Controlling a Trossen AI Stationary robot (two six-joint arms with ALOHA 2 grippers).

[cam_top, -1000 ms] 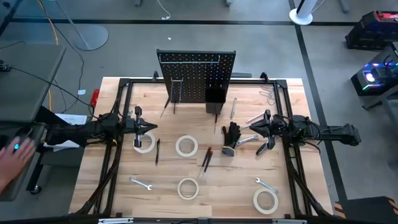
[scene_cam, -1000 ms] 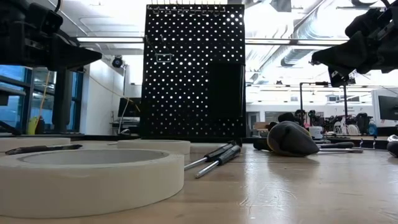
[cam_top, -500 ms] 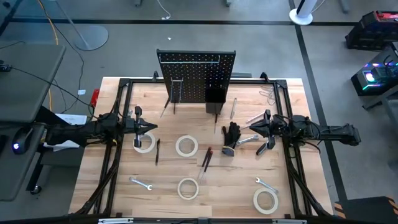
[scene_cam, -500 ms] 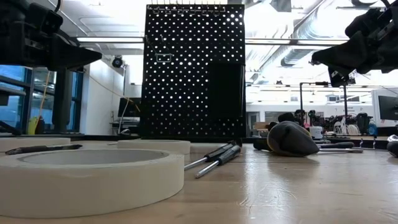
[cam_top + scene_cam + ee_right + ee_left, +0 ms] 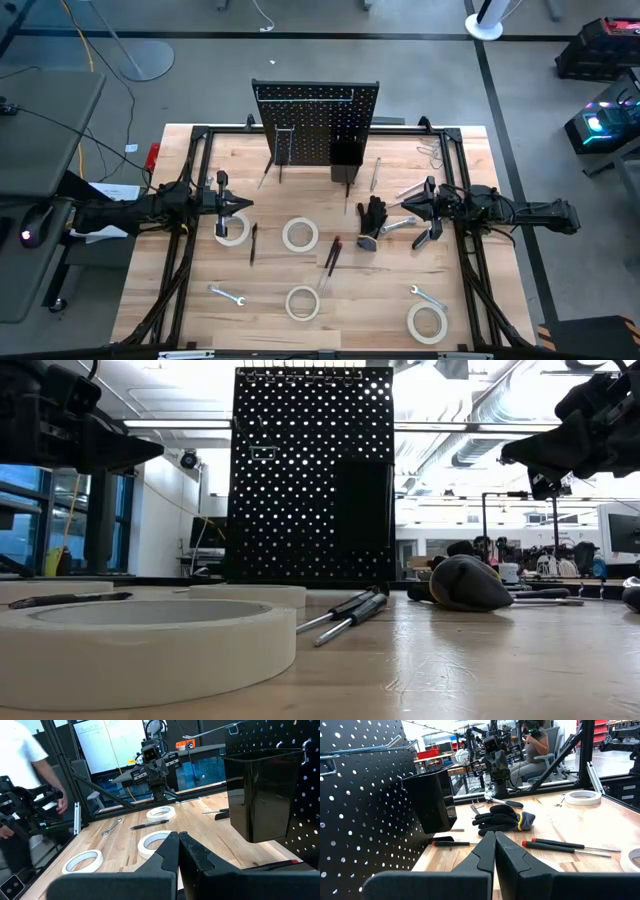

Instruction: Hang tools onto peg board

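Note:
The black peg board (image 5: pixel 315 125) stands upright at the table's far edge, with a small black bin (image 5: pixel 431 800) and a wire hook (image 5: pixel 370 747) on it. Several white tape rolls (image 5: pixel 300 235) lie flat on the wood. Around them lie three silver wrenches (image 5: pixel 227 295), dark-handled screwdrivers (image 5: pixel 331 255) and a black glove bundle (image 5: pixel 372 215). My left gripper (image 5: pixel 246 205) hangs shut and level above the tape roll (image 5: pixel 231 229) at the left. My right gripper (image 5: pixel 405 207) hangs shut and level just right of the gloves. Both point toward the table's middle.
Black frame rails (image 5: pixel 190 250) run along the table's left and right sides under the arms. Metal rods (image 5: pixel 375 175) lie right of the peg board's foot. A person (image 5: pixel 30 765) stands beyond the table's left side, and another (image 5: pixel 540 745) sits beyond its right side.
A person's hand at the desk left of the table has drawn out of view. Both arms and all the tools have kept still.

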